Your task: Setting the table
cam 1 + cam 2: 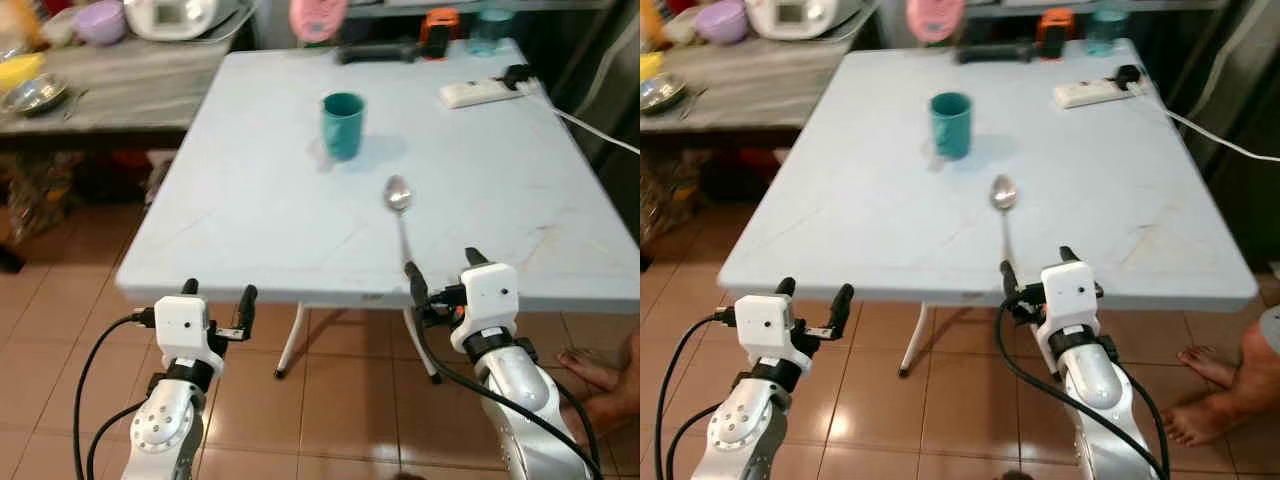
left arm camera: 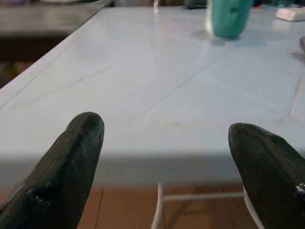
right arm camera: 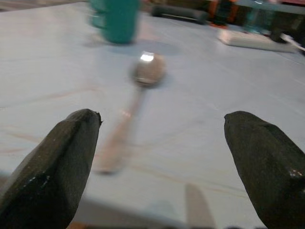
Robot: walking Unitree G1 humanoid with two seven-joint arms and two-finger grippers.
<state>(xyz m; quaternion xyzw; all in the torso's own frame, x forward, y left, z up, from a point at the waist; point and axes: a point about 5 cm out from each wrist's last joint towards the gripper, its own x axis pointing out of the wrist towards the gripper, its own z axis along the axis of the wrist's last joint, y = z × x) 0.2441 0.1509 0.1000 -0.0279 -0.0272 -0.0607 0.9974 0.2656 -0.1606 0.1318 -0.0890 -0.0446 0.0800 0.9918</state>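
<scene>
The spoon (image 1: 399, 212) lies on the pale blue table (image 1: 250, 200), bowl toward the teal cup (image 1: 343, 125) standing near it, handle pointing at the near edge. Right gripper (image 1: 441, 279) hovers at that edge just short of the handle, fingers spread, empty. Left gripper (image 1: 218, 297) waits beside the table's near-left edge, also spread wide.

The left pincer (image 2: 167, 157), fingers spread wide, hangs before the pale table's (image 2: 143, 86) edge, teal cup (image 2: 229, 16) beyond.
</scene>
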